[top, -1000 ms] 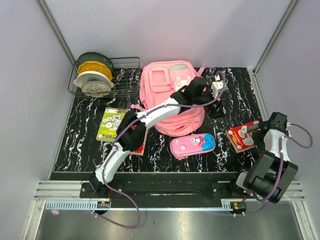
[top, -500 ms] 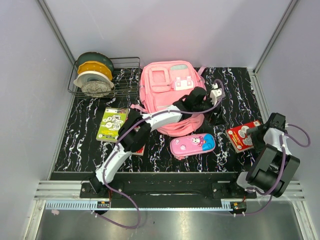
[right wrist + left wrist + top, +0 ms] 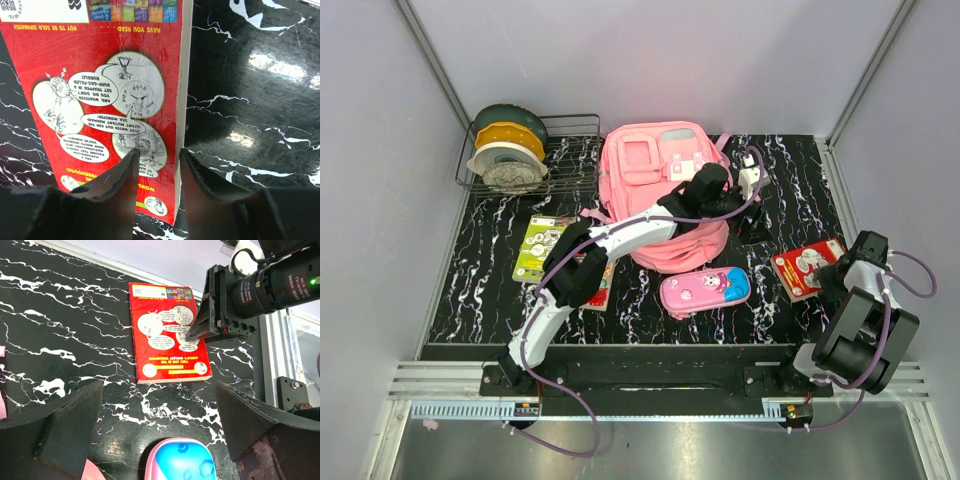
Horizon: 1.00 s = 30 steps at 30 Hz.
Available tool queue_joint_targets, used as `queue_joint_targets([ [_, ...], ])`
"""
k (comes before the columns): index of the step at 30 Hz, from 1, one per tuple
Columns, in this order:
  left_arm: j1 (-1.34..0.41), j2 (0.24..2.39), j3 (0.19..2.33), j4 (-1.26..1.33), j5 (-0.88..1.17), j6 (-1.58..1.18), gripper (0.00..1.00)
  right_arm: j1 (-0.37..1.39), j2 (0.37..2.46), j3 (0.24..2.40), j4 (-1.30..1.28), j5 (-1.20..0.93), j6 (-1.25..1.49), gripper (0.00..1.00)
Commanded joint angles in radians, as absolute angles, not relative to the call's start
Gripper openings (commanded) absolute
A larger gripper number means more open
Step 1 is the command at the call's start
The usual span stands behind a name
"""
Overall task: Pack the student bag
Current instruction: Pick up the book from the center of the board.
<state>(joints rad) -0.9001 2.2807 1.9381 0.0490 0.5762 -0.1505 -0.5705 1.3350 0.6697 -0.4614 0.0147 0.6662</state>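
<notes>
The student bag, a big pink backpack, lies at the back middle of the black marbled table. My left arm reaches across it, and my left gripper hangs wide open and empty to the right of the bag, above the blue end of a pink pencil case. A red comic book lies flat at the right. My right gripper straddles its long edge. One finger is over the cover and the other beside the pages, with a narrow gap still between them.
A wire basket with plates and bowls stands at the back left. A green booklet lies at the left, and another red book shows partly under the left arm. Grey walls close in the table's left, right and back sides.
My right gripper's jaws have narrowed from wide open around the red book's edge. The left arm's wrist shifted slightly over the bag, with its gripper still wide open.
</notes>
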Motion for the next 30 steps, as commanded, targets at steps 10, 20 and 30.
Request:
queue_joint_targets([
  [10,-0.896,2.204,1.976,0.003,0.583,-0.101,0.99,-0.572,1.413,0.634,-0.353,-0.038,0.658,0.00],
  [20,-0.885,2.198,1.980,0.003,0.545,-0.064,0.99,-0.571,1.401,0.638,-0.325,-0.179,0.595,0.00],
  [30,-0.864,2.192,1.983,-0.003,0.522,-0.046,0.99,-0.447,1.391,0.649,-0.389,-0.235,0.539,0.00],
])
